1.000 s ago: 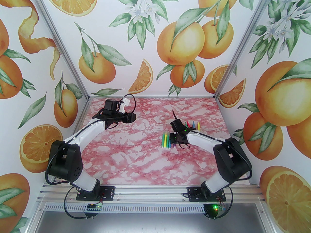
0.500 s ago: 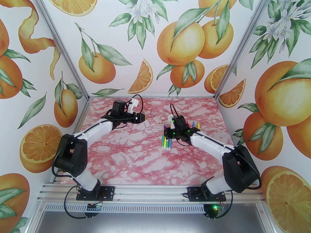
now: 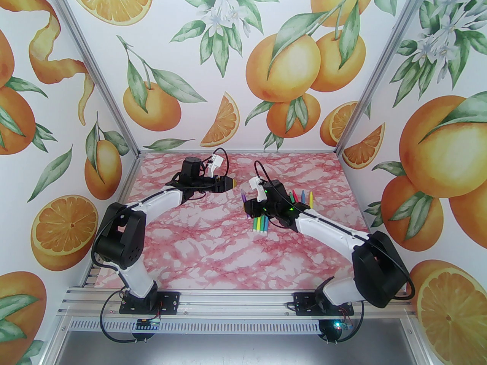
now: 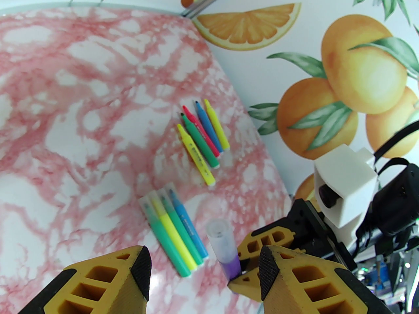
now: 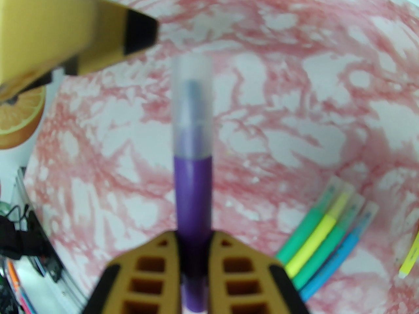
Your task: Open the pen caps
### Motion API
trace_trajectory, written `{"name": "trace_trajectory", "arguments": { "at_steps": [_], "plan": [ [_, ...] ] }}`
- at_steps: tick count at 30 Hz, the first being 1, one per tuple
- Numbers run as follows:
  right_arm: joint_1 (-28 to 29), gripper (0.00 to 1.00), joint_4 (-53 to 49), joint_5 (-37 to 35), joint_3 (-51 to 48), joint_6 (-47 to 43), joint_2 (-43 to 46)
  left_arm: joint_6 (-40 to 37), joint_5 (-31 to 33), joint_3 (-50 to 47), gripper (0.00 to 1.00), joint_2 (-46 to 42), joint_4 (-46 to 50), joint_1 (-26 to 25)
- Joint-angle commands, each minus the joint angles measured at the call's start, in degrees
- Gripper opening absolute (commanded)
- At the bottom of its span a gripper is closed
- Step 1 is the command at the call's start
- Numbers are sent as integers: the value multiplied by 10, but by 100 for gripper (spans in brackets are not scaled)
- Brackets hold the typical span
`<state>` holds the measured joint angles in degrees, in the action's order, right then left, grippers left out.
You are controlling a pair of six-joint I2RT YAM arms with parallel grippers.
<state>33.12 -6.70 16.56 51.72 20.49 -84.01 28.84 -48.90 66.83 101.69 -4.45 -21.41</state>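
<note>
Nearest, four capped felt pens (image 3: 260, 224) lie on the pink marbled table (image 3: 213, 257); the right gripper (image 5: 193, 240) clamps a purple plastic pen (image 5: 192, 188), its frosted translucent cap (image 5: 192, 106) on; the left gripper (image 4: 204, 268), half open and empty, hovers beside that cap; five uncapped pens (image 4: 203, 139) lie farther right.

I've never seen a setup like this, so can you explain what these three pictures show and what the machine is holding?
Two robot arms stand at the near edge of a marbled table, each ending in a two-finger gripper. One picture looks down from above; the other two come from cameras on the wrists. The right gripper is shut on a purple pen, its cap still on. The left gripper is open, nearby. On the table lie four capped pens and five with bare tips.
</note>
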Motion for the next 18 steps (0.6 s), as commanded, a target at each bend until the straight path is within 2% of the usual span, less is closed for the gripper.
{"name": "trace_trajectory", "arguments": {
  "at_steps": [1,9,18],
  "plan": [
    [8,10,23,13,19,-16,12,12,-47,5,59,13,-31,-7],
    [18,10,20,13,32,-22,5,10,-75,3,57,17,-48,-19],
    [21,10,19,9,35,-25,4,7,-84,3,47,22,-49,-21]
  ]
}}
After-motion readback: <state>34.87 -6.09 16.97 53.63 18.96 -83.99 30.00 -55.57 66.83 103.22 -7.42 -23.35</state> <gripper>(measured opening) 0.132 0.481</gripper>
